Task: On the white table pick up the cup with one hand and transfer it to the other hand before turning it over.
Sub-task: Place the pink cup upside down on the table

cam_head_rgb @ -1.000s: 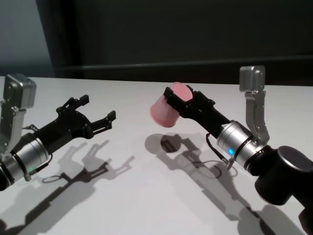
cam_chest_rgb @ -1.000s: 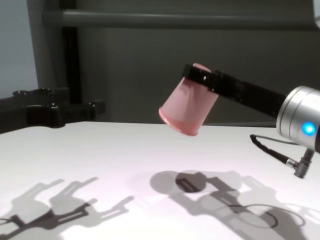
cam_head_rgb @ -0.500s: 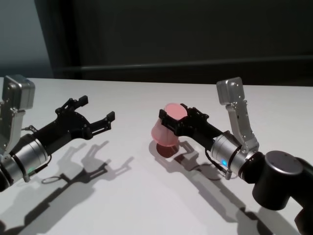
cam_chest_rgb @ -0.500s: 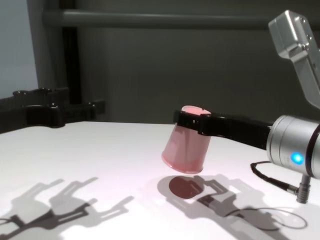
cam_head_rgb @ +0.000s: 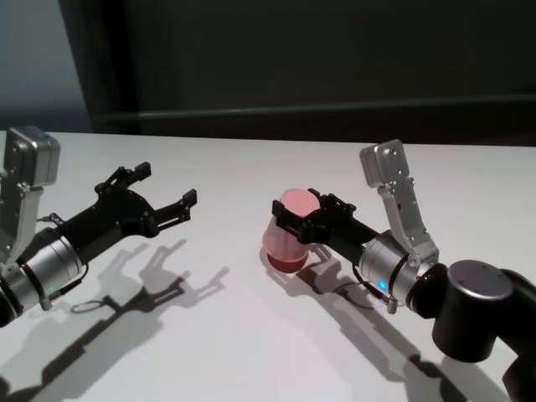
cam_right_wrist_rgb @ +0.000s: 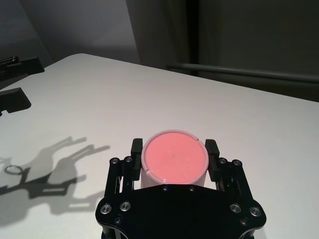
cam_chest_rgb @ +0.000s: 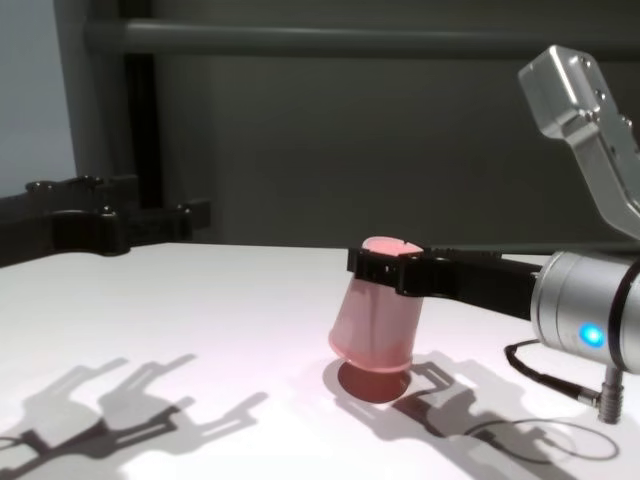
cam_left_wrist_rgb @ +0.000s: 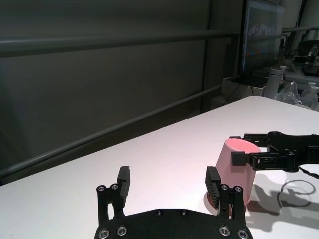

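Observation:
The pink cup (cam_head_rgb: 287,228) is mouth down and base up, tilted a little, with its rim just over its dark shadow on the white table (cam_head_rgb: 234,335). I cannot tell whether the rim touches the table. My right gripper (cam_head_rgb: 298,214) is shut on the cup near its base, with a finger on each side; the right wrist view shows the cup's base (cam_right_wrist_rgb: 174,162) between the fingers (cam_right_wrist_rgb: 136,147). The cup also shows in the chest view (cam_chest_rgb: 373,318) and the left wrist view (cam_left_wrist_rgb: 233,167). My left gripper (cam_head_rgb: 164,186) is open and empty, hovering to the left of the cup.
A dark wall with a horizontal rail (cam_chest_rgb: 350,40) stands behind the table's far edge. Shadows of both arms lie on the tabletop. A black cable loop (cam_chest_rgb: 540,435) hangs under the right wrist.
My right gripper has lowered the cup from mid-air down towards the tabletop and brought it closer to upright, mouth down. The left arm has not moved.

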Robot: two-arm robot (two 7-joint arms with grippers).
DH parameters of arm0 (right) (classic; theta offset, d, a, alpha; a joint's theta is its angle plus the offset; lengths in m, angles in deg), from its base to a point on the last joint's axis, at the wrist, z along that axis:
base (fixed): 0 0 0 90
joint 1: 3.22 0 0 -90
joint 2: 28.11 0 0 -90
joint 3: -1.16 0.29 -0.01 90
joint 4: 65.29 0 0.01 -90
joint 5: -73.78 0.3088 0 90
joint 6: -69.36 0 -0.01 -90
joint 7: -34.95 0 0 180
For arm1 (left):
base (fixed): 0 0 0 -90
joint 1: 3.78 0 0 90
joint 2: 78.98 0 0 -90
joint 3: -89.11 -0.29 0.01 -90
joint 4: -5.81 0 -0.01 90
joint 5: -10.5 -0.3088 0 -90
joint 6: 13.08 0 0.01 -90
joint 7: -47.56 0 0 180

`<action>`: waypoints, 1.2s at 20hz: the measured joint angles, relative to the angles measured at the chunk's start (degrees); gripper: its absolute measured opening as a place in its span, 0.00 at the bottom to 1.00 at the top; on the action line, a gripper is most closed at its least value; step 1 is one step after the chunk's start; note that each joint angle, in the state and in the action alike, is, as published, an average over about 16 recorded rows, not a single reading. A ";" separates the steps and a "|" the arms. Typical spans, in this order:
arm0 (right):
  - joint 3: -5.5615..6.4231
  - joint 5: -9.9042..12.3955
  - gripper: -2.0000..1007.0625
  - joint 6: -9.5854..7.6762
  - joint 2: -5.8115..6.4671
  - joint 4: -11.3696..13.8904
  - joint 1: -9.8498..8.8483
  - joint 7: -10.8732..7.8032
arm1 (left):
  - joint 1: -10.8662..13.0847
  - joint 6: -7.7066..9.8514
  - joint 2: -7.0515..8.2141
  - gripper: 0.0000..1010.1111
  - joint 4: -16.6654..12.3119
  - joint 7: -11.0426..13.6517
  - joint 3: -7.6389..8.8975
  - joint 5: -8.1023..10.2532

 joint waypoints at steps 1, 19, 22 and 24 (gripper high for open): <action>-0.03 -0.25 0.73 -0.30 0.00 -0.01 0.00 0.04 | 0.00 0.00 0.00 0.99 0.00 0.00 0.00 0.00; 0.20 -2.37 0.75 -3.71 -0.29 -0.12 0.01 -0.06 | 0.00 0.00 0.00 0.99 0.00 0.00 0.00 0.00; 0.23 -2.35 0.78 -3.69 -0.30 -0.14 -0.01 -0.09 | 0.00 0.00 0.00 0.99 0.00 0.00 0.00 0.00; 0.23 -2.32 0.82 -3.65 -0.30 -0.14 -0.01 -0.10 | 0.00 0.00 0.00 0.99 0.00 0.00 0.00 0.00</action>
